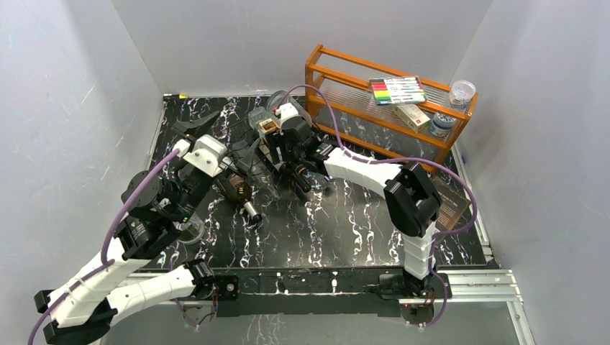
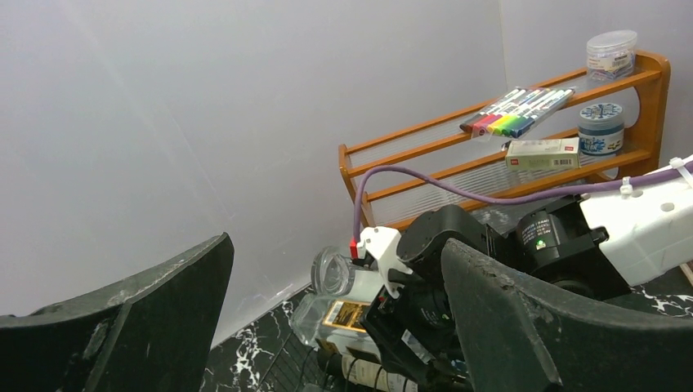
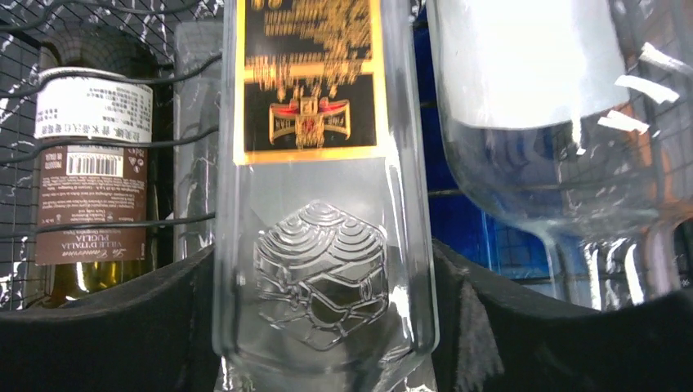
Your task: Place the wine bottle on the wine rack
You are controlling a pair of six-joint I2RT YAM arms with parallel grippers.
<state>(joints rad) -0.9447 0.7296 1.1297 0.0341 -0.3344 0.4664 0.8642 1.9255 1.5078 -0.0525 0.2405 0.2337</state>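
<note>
Atop the wine rack (image 3: pixel 33 16), opens the right gripper around the wine bottle (image 3: pixel 323 245), seemingly seated; holds the left gripper (image 2: pixel 335 327) spread, empty.

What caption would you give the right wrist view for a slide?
Right gripper opening around a clear, gold-labelled glass bottle at the wire wine rack, beside a brown-labelled wine bottle.

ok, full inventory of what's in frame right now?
clear bottle: 1, black-gold label, at wine rack
wine rack: 1, black wire, centre rear of table
brown bottle: 1, in rack, beside it
white-labelled bottle: 1, clear, other side
dark bottle: 1, lying on table
orange shelf: 1, rear right
marker pack, clear jar, small box, blue tin: 1 each, on shelf
left gripper: open, empty
right gripper: opening around clear bottle
</note>
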